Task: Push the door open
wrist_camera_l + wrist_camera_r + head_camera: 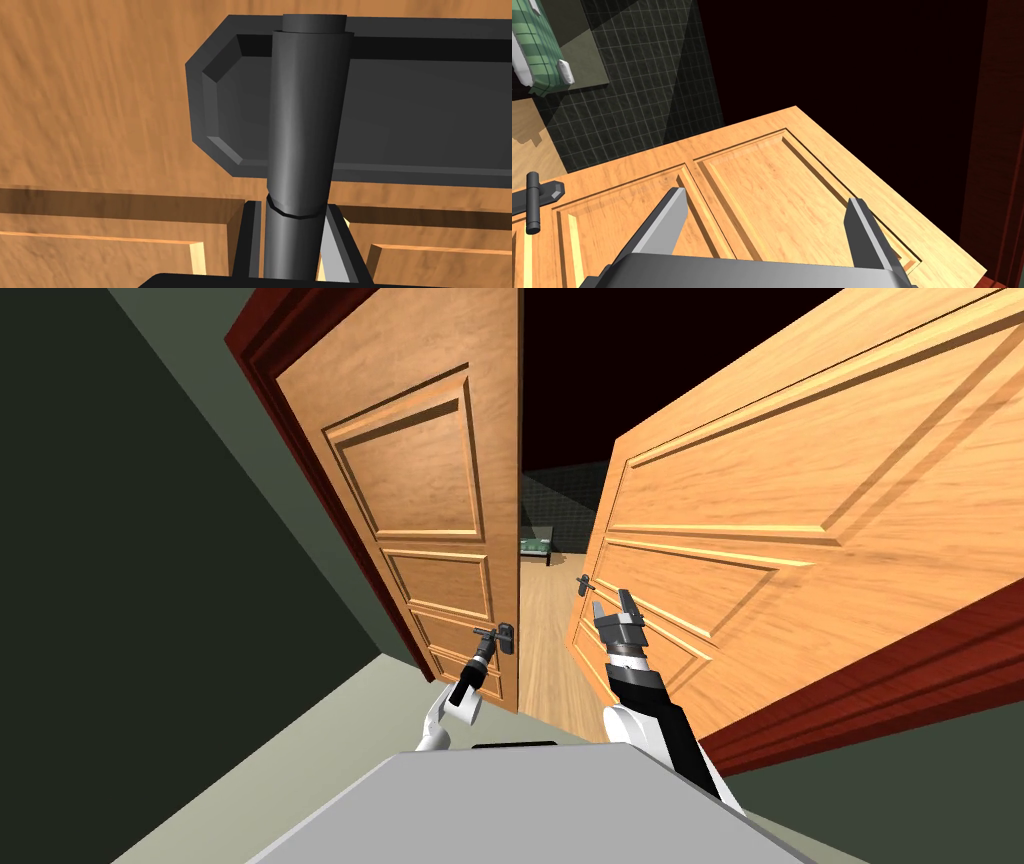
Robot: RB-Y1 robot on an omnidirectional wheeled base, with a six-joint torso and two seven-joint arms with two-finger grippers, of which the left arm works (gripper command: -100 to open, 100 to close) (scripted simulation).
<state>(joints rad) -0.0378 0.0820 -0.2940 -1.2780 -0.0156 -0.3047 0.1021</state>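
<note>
Step in hand: lever grasp on the left door leaf (420, 468), which stands close to in its dark red frame (250, 338). The left gripper (483, 644) is clamped narrow on that leaf's lever handle (302, 125). The right gripper (612, 610) is spread wide and holds nothing, just beside the right door leaf (800, 488), which stands ajar. Next move, by judgement: drive the left leaf forward about its hinges. Count: two door leaves, two lever handles, two grippers.

Green wall (150, 538), wood floor (545, 638), black area (650, 348)
</note>
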